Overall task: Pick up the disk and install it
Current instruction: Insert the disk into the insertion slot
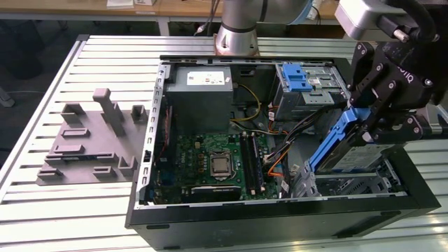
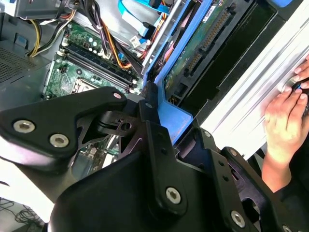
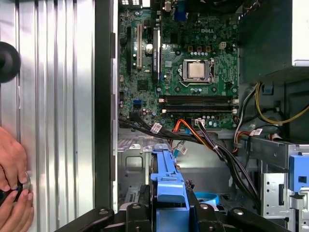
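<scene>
At the exterior view's left we record a grey moulded fixture [image 1: 91, 139] lying on the slatted metal desk [image 1: 42, 210], well apart from the gripper. Beside it stands an open black computer case [image 1: 280, 223], laid on its side.

Inside the case, toward the exterior view's left, we note the grey power supply box [image 1: 203, 92]. Nearer the camera lies the green motherboard [image 1: 203, 157] with its processor socket [image 1: 220, 164]. Further toward the exterior view's right sits the metal drive cage [image 1: 308, 89] with a blue latch. Black cables [image 1: 308, 123] run from beside it across the case.

At the exterior view's right the disk [image 1: 353, 157] hangs steeply tilted with its label facing the camera. Its lower end is down in the metal bay at the case's corner; we cannot tell whether it touches the bay. The gripper [image 1: 370, 128] has its jaws closed on the upper, blue-framed end of the disk. In both wrist views the jaws pinch that blue end from two sides.

In the second wrist view a person's hand [image 2: 287, 113] rests on the desk slats outside the case wall.
</scene>
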Controlling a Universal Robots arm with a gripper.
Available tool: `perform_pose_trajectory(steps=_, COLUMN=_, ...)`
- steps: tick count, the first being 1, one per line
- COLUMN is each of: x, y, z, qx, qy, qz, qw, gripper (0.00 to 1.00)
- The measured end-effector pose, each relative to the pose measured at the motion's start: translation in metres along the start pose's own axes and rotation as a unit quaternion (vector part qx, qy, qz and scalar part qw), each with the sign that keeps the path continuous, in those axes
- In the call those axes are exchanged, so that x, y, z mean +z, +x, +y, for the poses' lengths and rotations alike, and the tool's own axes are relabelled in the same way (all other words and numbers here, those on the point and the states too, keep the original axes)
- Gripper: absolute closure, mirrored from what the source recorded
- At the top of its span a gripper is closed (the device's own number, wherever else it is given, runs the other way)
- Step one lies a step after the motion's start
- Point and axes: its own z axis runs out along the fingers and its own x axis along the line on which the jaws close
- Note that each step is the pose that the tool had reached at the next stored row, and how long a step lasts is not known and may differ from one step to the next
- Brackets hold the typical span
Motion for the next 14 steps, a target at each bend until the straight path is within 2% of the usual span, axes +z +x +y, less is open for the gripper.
perform_pose_trajectory(steps=14, x=0.0134, y=0.0004, z=-0.0001, qx=0.0, qy=0.0, qz=0.0, qw=1.0, gripper=0.64)
